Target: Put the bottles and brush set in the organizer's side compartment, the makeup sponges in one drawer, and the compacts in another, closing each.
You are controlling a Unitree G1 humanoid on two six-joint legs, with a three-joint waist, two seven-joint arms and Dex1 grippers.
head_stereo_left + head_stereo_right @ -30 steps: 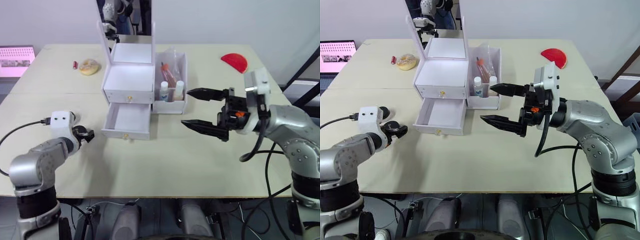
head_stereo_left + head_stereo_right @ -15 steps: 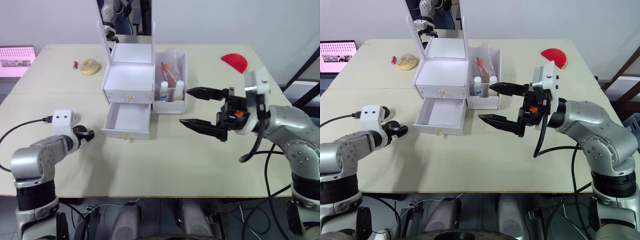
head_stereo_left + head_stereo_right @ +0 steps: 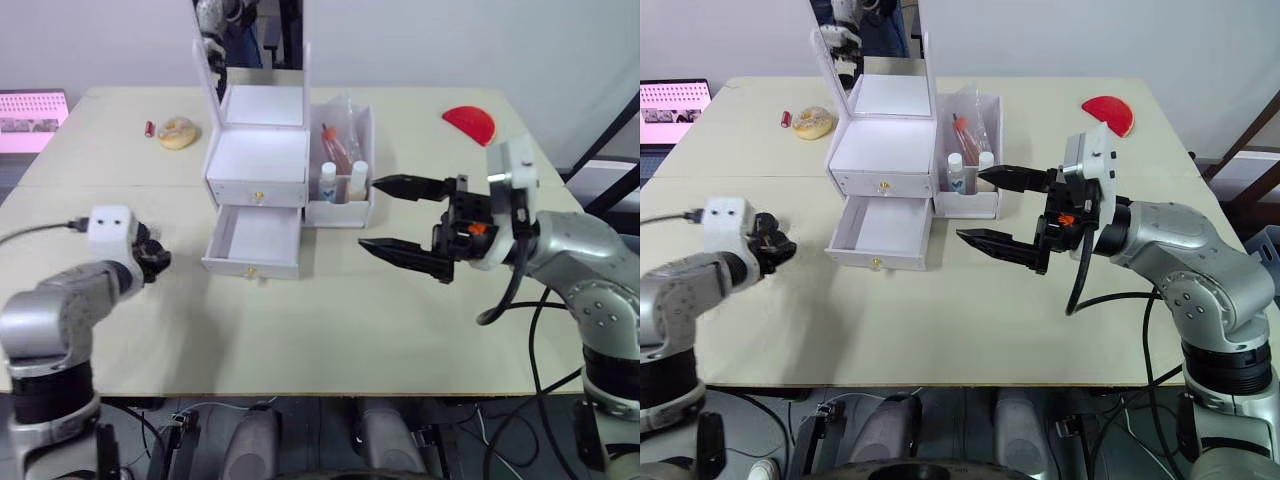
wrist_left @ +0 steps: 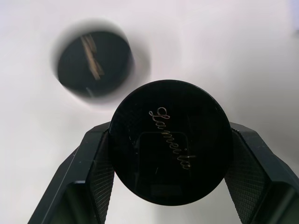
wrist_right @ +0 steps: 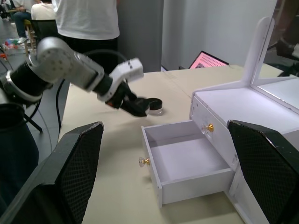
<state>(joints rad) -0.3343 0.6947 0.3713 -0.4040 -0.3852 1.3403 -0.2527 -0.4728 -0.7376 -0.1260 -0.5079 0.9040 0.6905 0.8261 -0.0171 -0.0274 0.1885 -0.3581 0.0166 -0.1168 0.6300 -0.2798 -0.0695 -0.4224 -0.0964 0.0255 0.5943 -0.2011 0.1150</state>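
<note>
My left gripper (image 4: 170, 135) is shut on a round black compact (image 4: 170, 142) with script lettering, held above the table left of the organizer (image 3: 258, 160). A second black compact (image 4: 93, 63) lies on the table beneath it, also seen beside the left gripper (image 5: 135, 106). The organizer's lower drawer (image 3: 258, 235) stands open and empty; the upper drawer (image 3: 258, 192) is shut. Two white bottles (image 3: 328, 180) and the brush set (image 3: 335, 145) stand in the side compartment (image 3: 340, 212). My right gripper (image 3: 368, 213) hovers wide open just right of that compartment, holding nothing.
A beige rounded object (image 3: 178, 132) and a small red item (image 3: 150, 129) lie at the back left. A red half-disc (image 3: 470, 123) lies at the back right. The organizer's mirror lid (image 3: 258, 45) stands upright. A person (image 5: 88, 18) stands beyond the table.
My left arm has moved left and slightly back, with the gripper raised off the table. The right arm and the organizer have stayed put.
</note>
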